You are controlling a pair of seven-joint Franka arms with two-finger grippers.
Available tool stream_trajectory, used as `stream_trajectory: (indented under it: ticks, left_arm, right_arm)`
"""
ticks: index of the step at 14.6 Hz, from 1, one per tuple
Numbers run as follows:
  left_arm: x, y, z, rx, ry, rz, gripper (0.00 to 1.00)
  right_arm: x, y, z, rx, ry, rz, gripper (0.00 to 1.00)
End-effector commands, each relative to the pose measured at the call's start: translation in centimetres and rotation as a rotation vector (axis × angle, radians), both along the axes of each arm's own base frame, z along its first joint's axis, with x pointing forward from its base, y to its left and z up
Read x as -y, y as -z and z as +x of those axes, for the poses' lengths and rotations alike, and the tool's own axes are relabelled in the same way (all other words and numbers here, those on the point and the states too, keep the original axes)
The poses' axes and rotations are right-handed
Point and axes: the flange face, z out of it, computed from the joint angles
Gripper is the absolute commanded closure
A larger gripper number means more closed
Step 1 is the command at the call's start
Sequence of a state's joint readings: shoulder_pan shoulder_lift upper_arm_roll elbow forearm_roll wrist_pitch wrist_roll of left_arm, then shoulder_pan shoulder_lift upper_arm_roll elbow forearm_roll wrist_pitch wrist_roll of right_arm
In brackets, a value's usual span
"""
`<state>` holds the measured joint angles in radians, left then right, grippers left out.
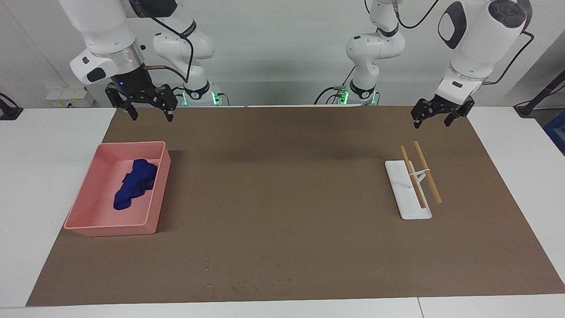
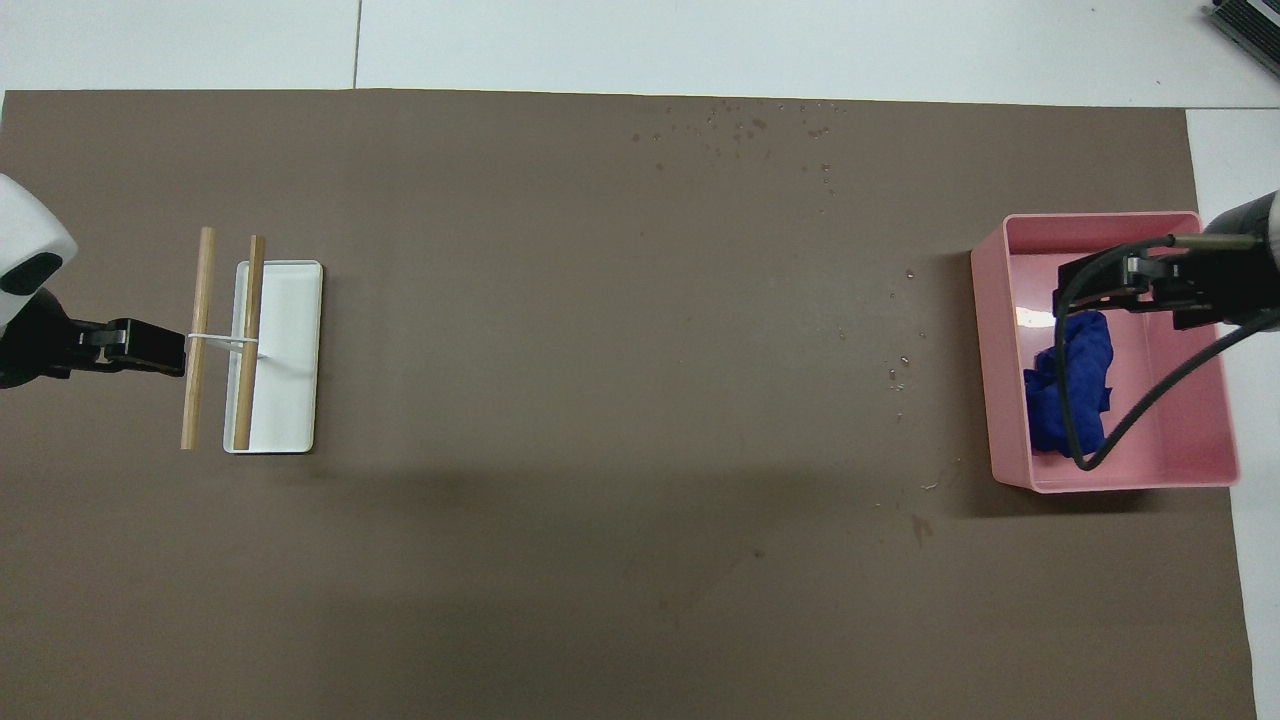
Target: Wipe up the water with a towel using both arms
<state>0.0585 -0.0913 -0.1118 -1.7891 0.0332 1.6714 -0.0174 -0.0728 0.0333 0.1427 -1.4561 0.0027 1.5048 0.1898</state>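
Observation:
The towel [image 1: 134, 183], crumpled and dark blue, lies in a pink bin [image 1: 155, 201] toward the right arm's end of the brown mat; it also shows in the overhead view [image 2: 1085, 385]. The water [image 1: 247, 278] is a scatter of tiny specks near the mat's edge farthest from the robots [image 2: 740, 125], with a few more specks beside the bin [image 2: 905, 370]. My right gripper [image 1: 150, 112] hangs open and empty, high over the bin [image 2: 1105, 282]. My left gripper [image 1: 435, 118] hangs open and empty, raised beside the rack [image 2: 150, 347].
A white rack [image 1: 408, 203] [image 2: 290, 370] with two wooden rods across it stands toward the left arm's end. White tabletop [image 1: 44, 145] surrounds the mat.

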Motion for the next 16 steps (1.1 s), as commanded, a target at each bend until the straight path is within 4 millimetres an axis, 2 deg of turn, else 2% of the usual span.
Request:
stream_trajectory:
  ticks: [1,4,6,16]
  left_arm:
    - [-0.1,-0.4,-0.5,0.004,0.011,0.020,0.00]
    - [-0.1,-0.4,-0.5,0.004,0.011,0.020,0.00]
    - [-0.1,-0.3,-0.5,0.002,0.011,0.020,0.00]
    - [-0.1,-0.4,-0.5,0.004,0.011,0.020,0.00]
  right_arm:
    - [1.3,0.1,-0.3,-0.031,0.034,-0.023,0.00]
    - [1.8,1.6,-2.2,-0.071,0.033,-0.035,0.00]
    - [1.5,2.6,-2.3,-0.025,0.022,-0.037,0.00]
    - [1.4,2.7,-2.3,-0.026,0.022,-0.051,0.00]
